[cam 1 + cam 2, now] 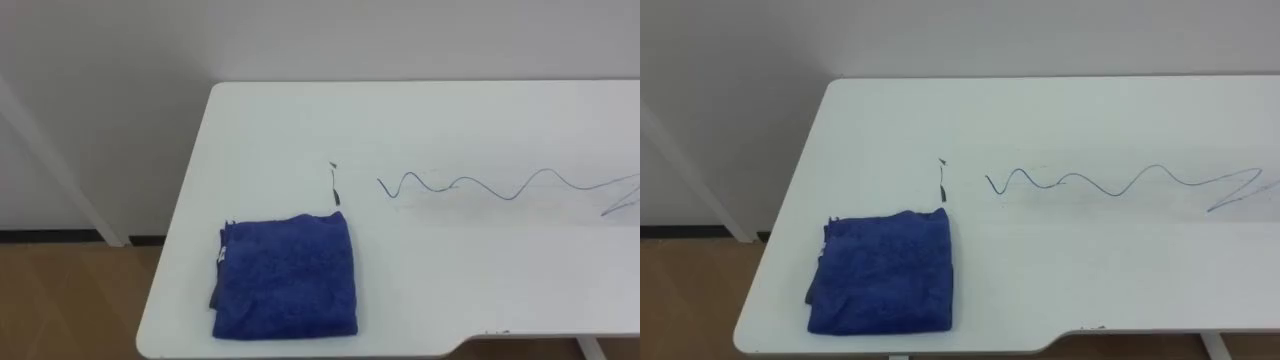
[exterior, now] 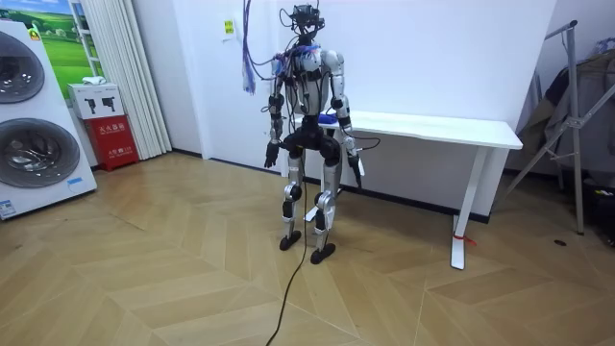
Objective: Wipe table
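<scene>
Blue cloth lies folded flat near the white table's front left corner. A small dark mark sits just behind it, and a wavy blue pen line runs off to the right. Room view: robot stands at the table end on the room view's left, left hand and right hand hanging at its sides, off the cloth; both open. Right eye view: same layout.

The white rectangular tabletop is cut off at the eye views' right edge, and the wavy blue pen line is lost there. The small dark mark just beyond the folded blue terry cloth cannot be identified.
</scene>
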